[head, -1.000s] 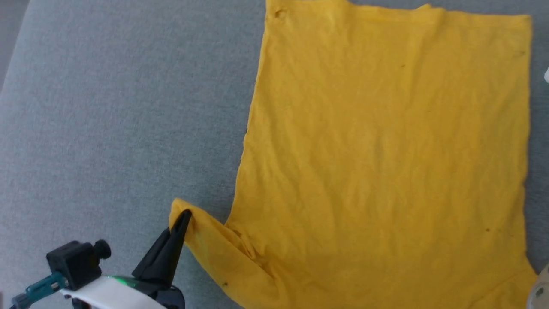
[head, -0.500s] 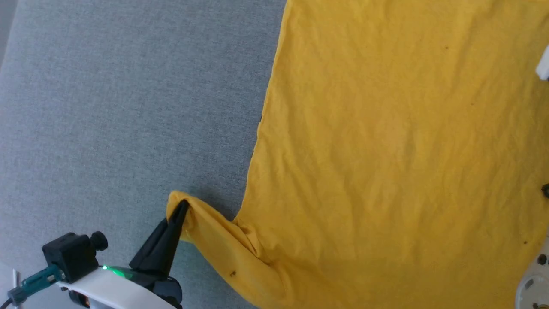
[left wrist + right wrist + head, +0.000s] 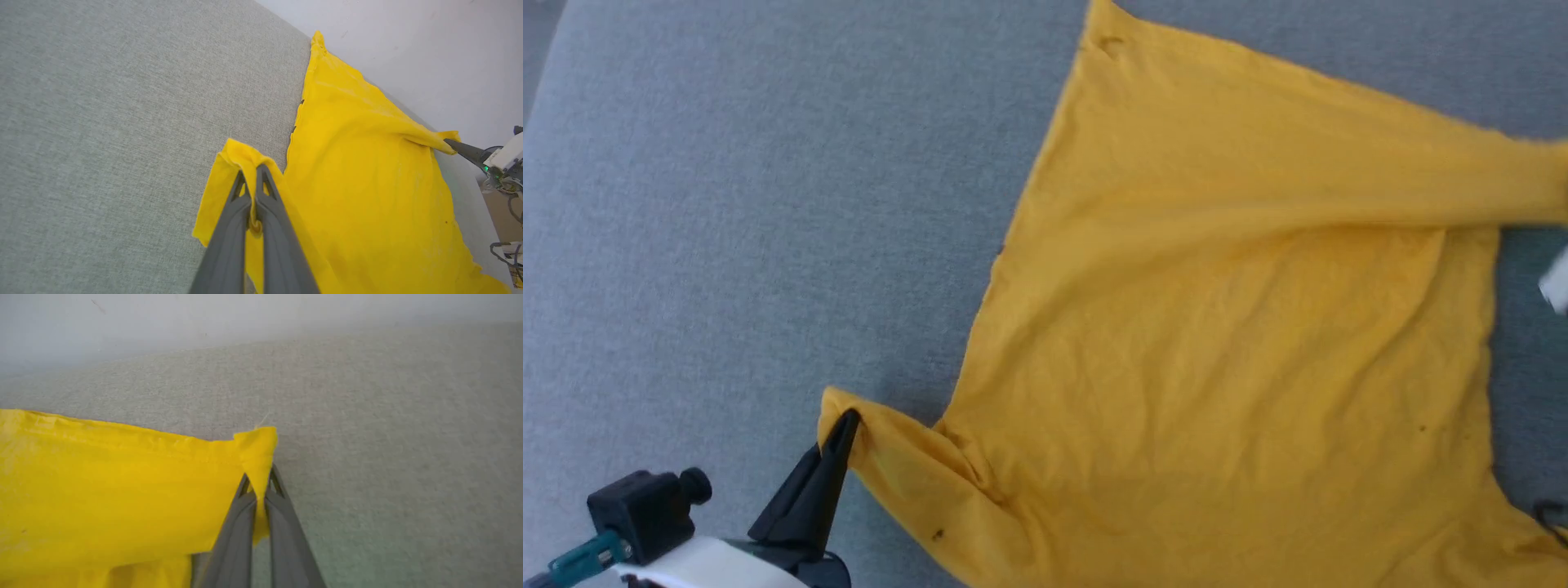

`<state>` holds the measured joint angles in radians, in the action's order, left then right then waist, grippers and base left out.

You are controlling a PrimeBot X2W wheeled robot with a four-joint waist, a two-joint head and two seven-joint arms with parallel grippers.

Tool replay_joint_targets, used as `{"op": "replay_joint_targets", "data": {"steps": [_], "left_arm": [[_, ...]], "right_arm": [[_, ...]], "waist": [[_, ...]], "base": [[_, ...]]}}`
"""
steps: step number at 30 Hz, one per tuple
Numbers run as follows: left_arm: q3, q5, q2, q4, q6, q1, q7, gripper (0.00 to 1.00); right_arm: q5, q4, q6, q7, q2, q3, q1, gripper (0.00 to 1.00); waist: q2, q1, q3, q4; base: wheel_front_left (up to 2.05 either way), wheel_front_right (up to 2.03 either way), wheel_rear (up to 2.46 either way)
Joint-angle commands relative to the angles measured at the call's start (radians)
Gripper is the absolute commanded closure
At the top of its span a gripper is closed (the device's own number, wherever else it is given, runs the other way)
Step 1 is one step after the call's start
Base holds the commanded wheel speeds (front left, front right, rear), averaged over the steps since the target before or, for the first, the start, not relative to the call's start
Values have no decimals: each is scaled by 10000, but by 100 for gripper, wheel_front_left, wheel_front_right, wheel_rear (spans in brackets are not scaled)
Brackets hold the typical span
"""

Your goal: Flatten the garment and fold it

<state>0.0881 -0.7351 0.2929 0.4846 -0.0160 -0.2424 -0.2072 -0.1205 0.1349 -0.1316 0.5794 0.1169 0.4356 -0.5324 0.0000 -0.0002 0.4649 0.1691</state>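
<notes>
Presently, the garment (image 3: pixel 1225 351) lies spread on the grey padded surface (image 3: pixel 727 204), right of centre in the head view. The left gripper (image 3: pixel 252 173) is pinched tight on a sleeve end, with cloth bunched between its jaws. The right gripper (image 3: pixel 258 479) is clamped on a hem corner, which is drawn into a taut ridge.

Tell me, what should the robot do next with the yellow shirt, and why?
Probably carry the right claw across the yellow shirt toward its near edge, to start a fold. That claw is shut on a raised hem corner, with a ridge of cloth running back from it, while the left claw is shut on the sleeve end, which may keep that side from sliding.
</notes>
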Motion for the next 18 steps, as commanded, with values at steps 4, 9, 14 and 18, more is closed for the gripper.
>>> {"op": "replay_joint_targets", "data": {"steps": [4,9,14,18], "left_arm": [[-119,84,133,168,-125,-279,-74,100],[-114,110,199,189,-140,-379,-110,100],[-123,139,225,136,-182,-410,-119,100],[-169,184,244,31,-285,-544,-126,100]], "right_arm": [[-620,-1329,9,94,-214,1081,2024,100],[-999,-2397,9,403,-540,2351,4371,100],[-1623,-2393,9,442,-654,2667,6066,100],[-2428,-1483,9,-139,-662,2422,7045,100]], "waist": [[0,2,-950,-1322],[0,2,-1036,-1882],[0,2,-1152,-2152],[0,2,-1415,-2344]], "base": [[0,0,0],[0,0,0],[0,0,0],[0,0,0]]}}
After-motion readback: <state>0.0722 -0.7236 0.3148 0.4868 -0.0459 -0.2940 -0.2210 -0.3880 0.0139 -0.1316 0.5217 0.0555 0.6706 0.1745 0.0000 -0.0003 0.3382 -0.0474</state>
